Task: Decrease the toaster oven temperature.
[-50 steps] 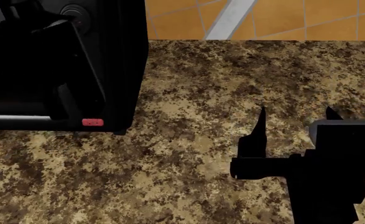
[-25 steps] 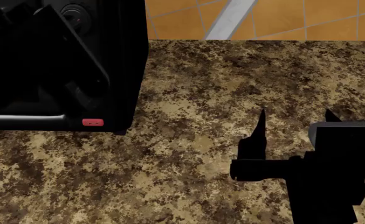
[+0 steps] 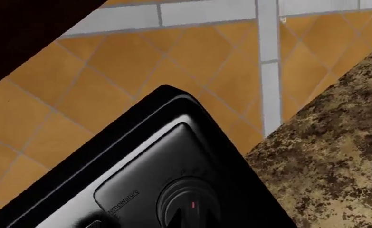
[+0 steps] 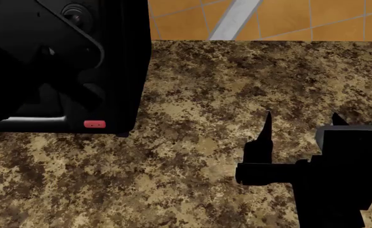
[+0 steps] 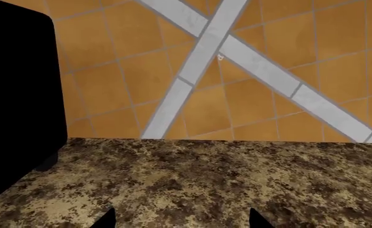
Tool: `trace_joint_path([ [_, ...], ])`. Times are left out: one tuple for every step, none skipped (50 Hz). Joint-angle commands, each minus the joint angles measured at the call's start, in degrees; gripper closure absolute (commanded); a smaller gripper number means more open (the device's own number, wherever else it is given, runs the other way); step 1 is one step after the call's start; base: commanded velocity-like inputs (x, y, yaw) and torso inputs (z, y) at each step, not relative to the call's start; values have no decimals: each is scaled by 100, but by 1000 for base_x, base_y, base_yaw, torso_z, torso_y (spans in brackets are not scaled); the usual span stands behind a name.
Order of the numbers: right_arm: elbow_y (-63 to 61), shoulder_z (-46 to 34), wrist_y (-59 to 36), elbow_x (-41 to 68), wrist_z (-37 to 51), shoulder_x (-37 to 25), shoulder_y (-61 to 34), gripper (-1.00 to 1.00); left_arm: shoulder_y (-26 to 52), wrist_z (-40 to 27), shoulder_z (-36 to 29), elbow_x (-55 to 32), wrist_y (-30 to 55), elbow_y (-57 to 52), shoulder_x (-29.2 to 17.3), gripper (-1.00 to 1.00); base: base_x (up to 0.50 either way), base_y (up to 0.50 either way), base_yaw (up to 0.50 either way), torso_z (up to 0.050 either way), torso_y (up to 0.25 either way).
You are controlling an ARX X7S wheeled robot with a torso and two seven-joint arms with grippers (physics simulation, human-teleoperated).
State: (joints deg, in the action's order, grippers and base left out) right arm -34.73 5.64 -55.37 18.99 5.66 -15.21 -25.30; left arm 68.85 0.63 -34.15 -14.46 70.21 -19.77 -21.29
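Note:
The black toaster oven (image 4: 125, 71) stands at the counter's far left, with a silver trim bar (image 4: 33, 118) and a small red button (image 4: 94, 124) low on its front. My black left arm (image 4: 40, 33) lies across its front, just below the top round knob (image 4: 75, 12). In the left wrist view that knob (image 3: 189, 204) has a red mark, beside a label reading "temperature" (image 3: 119, 204). My left gripper (image 3: 189, 224) is right at the knob; one dark fingertip (image 3: 174, 216) overlaps it and the jaw gap is hidden. My right gripper (image 4: 301, 121) is open and empty over the counter.
The speckled brown granite counter (image 4: 198, 85) runs to an orange tiled wall (image 4: 287, 19) with grey-white stripes. In the right wrist view the oven's black side (image 5: 18, 95) is close by at the left edge, with bare counter (image 5: 205, 175) under the open fingertips (image 5: 106, 218).
My left arm has moved up the oven's front toward the top knob and now covers more of the door. The right arm has not moved.

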Motion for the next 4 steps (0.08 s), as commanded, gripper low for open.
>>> trace_joint_path([
  [11, -21, 19, 17, 25, -10, 14, -100, -29, -1186, 1166, 1549, 1, 2182, 298, 100, 13, 0, -5, 0, 0],
  [8, -22, 12, 20, 31, -10, 10, -100, -44, -1186, 1209, 1530, 7, 2176, 309, 100, 13, 0, -5, 0, 0],
  [10, -32, 12, 17, 35, -13, 9, -100, -71, -1231, 1270, 1534, -15, 2165, 326, 100, 13, 0, -5, 0, 0],
  [17, -36, 22, 18, 36, -10, 16, -100, -100, -1348, 1469, 1532, -19, 2174, 399, 100, 13, 0, -5, 0, 0],
])
